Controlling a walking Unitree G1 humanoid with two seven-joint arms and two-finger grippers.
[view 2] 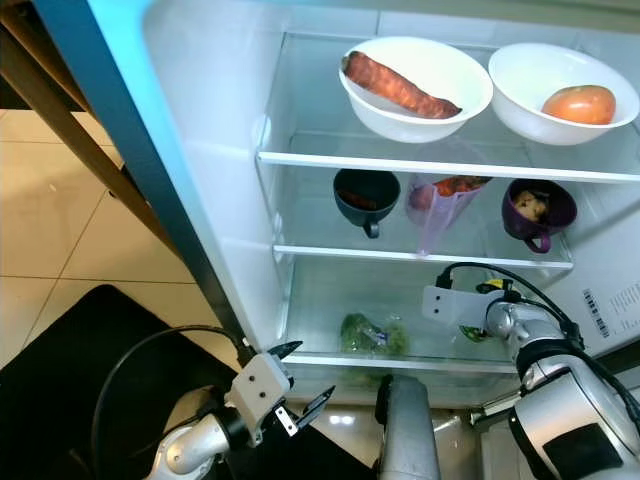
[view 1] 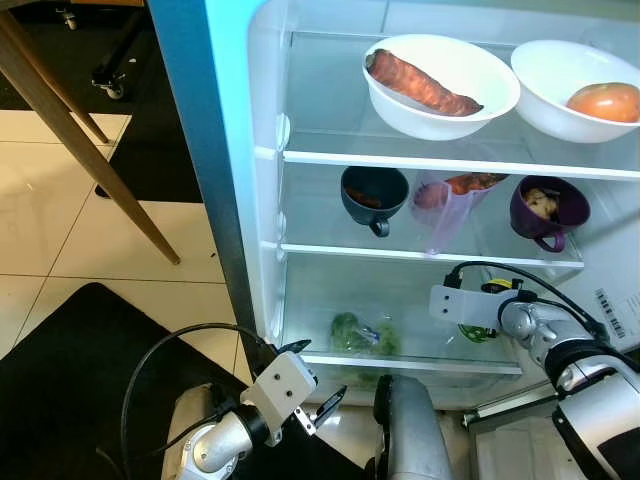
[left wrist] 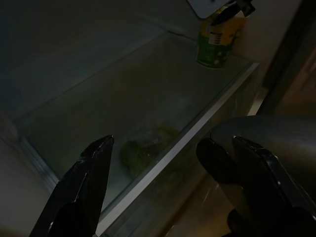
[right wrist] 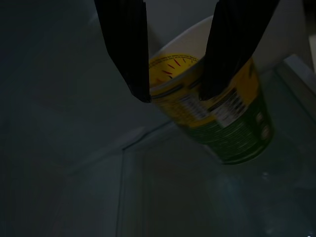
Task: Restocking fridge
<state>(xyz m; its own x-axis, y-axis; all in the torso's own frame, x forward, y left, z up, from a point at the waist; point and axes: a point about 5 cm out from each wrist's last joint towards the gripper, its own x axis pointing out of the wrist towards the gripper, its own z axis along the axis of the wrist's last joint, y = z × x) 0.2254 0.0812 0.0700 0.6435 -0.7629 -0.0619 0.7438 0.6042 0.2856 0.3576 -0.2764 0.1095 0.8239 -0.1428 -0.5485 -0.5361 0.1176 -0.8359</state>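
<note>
The right gripper (right wrist: 173, 96) is open at a green and yellow cup (right wrist: 222, 123) on the fridge's bottom shelf (view 1: 400, 360), while the left gripper (left wrist: 173, 192) hangs open.

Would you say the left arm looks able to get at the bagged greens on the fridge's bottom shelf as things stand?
Probably yes. The left claw hangs open just outside the shelf edge, and the bagged greens lie near the front with nothing between them. The right claw is off to the side at the green cup.
</note>
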